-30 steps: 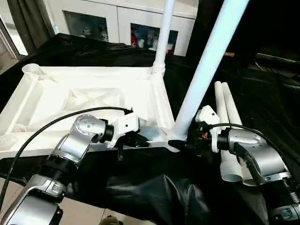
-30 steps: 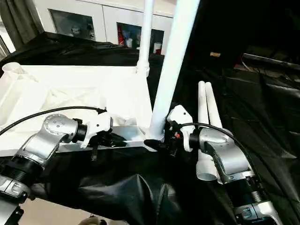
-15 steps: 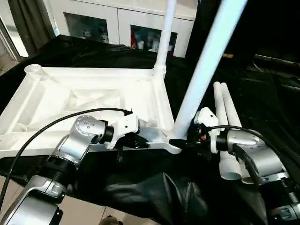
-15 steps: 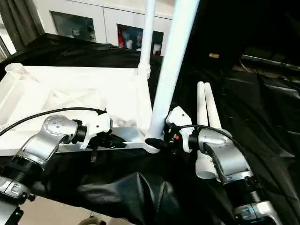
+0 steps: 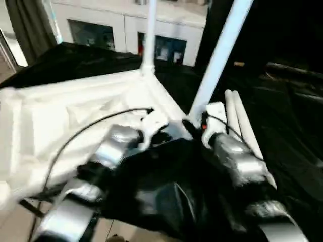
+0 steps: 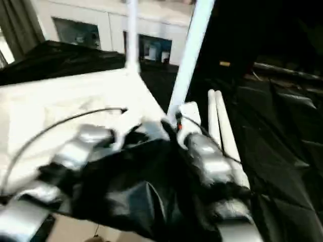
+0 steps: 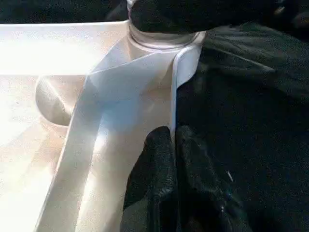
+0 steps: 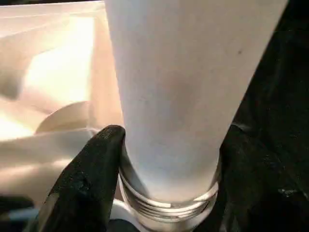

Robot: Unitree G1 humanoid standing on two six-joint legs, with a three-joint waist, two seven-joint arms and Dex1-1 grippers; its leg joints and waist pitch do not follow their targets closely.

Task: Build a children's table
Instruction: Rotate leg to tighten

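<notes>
The children's table top lies upside down on the black cloth. One leg stands in its near right corner socket and another leg in the far right corner. My left gripper is shut on the thin near rim of the top, a finger on each side, close to that near corner. My right gripper is shut on the near leg just above its threaded base, with black fingers pressed to both sides. Two loose legs lie side by side to the right.
Black cloth covers the work surface and hangs bunched over its near edge. A white cabinet with glass doors stands behind, with a dark curtain at the far left. My silver forearms cross the foreground.
The table top and both my arms have swung and blurred. Both grippers stay at the top's near right corner, the left on the rim and the right at the leg's base.
</notes>
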